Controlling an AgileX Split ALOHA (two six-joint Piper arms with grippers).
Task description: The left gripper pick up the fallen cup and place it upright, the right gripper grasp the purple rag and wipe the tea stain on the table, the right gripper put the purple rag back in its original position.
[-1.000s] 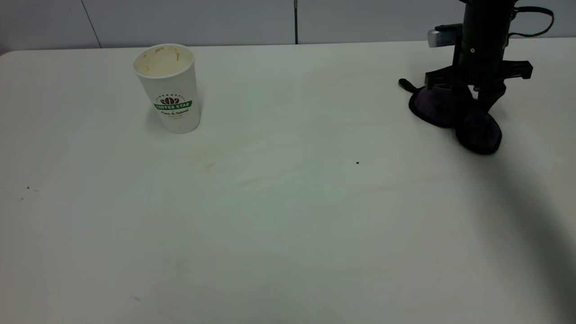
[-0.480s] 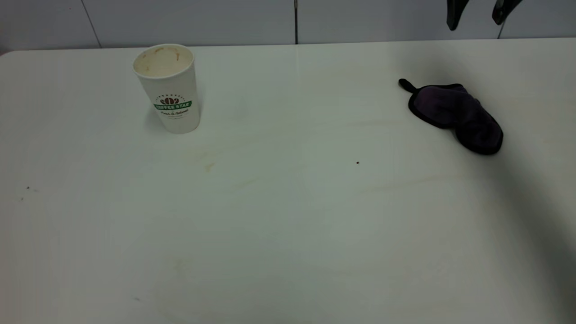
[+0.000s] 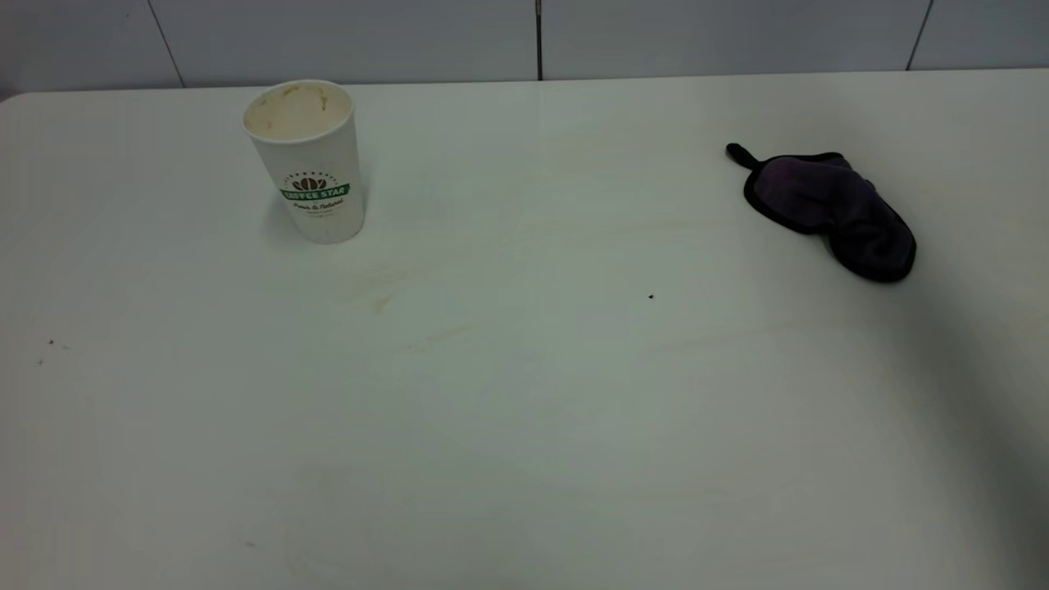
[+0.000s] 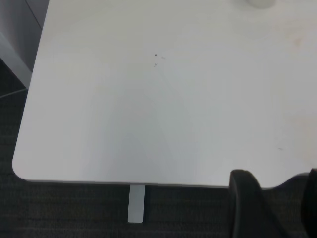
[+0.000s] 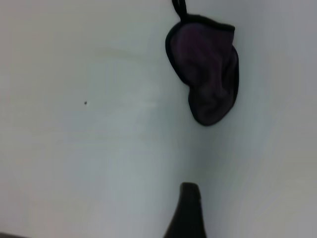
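The cup (image 3: 306,160) stands upright on the table (image 3: 524,426) toward the far left of the exterior view, its open mouth up, the brown-stained inside showing and the green band facing the camera. Just in front of it and a little toward the middle lie the faint tan smears of the tea stain (image 3: 379,288). The purple rag (image 3: 829,211) lies crumpled flat on the tabletop well apart on the far right, its black loop pointing toward the back wall (image 3: 524,37); nothing touches it. Neither arm appears in the exterior view. In the left wrist view the left gripper (image 4: 277,208) hangs over the table's near edge, two dark fingers set apart with something dark showing between them. In the right wrist view only one dark fingertip of the right gripper (image 5: 187,213) shows above the bare tabletop, clear of the rag (image 5: 205,74), so how wide it stands cannot be told.
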